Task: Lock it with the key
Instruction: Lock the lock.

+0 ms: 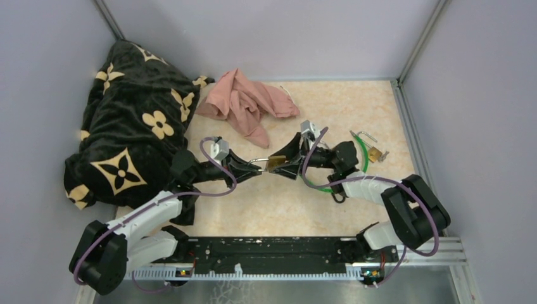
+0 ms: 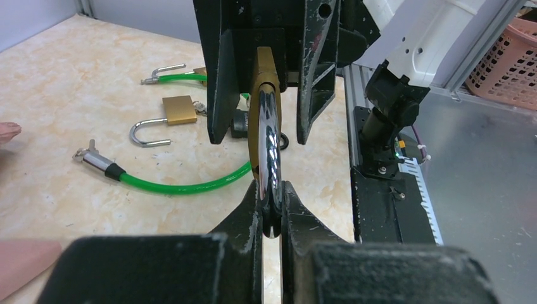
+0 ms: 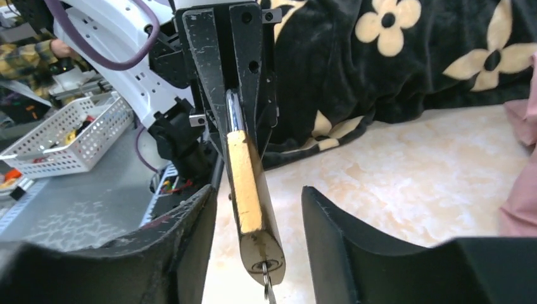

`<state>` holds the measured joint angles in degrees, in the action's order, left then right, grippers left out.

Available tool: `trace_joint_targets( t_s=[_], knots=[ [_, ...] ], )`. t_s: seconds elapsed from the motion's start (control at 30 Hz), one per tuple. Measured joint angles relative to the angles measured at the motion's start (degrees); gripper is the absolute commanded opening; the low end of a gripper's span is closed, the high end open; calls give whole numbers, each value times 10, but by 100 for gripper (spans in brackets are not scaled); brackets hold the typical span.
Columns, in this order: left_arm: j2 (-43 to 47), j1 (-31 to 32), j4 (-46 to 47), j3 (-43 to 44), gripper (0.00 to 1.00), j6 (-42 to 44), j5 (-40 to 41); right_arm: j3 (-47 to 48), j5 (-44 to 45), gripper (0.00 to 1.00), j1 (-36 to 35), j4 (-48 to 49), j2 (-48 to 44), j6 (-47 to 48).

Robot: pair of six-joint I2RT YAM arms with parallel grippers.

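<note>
Top external view, from the left: a black blanket with cream flowers (image 1: 136, 120) is heaped against the left wall. A pink cloth (image 1: 244, 101) lies crumpled behind the arms. At mid-table the left gripper (image 2: 272, 202) is clenched on the steel shackle of a brass padlock (image 3: 244, 171), holding it above the tabletop (image 1: 304, 209). The key (image 3: 267, 290) sits in the keyhole at the body's free end, with only its thin shank showing. The right gripper (image 3: 258, 190) straddles the brass body with its jaws apart, a gap on each side, grasping nothing. Farther right, a second padlock (image 2: 179, 109) and a green cable lock (image 2: 183, 187) lie on the table.
</note>
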<state>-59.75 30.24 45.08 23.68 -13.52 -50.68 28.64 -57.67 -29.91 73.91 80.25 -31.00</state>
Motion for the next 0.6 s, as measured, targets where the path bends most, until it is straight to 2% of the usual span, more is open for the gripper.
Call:
trace_joint_targets(
  t_s=[0.07,0.1,0.33,0.37,0.4,0.5,0.6],
  knots=[
    [0,0,0,-1,0,0,0,9,3,9,-7,-33,-3,14],
    [0,0,1,-2,0,0,0,12,4,2,-10,-48,-5,22],
    [5,-1,10,-6,1,-8,-7,14,-18,0,-16,-90,-33,39],
    [5,-1,11,-6,17,-8,-7,15,-18,0,-16,-94,-34,39],
    [6,-1,11,-7,38,-8,-6,15,-18,0,-16,-96,-35,39],
    [13,0,11,-12,49,5,-1,21,-16,0,-16,-153,-49,54],
    [37,-2,2,-12,50,31,-1,32,-8,0,-14,-251,-68,97]
  ],
)
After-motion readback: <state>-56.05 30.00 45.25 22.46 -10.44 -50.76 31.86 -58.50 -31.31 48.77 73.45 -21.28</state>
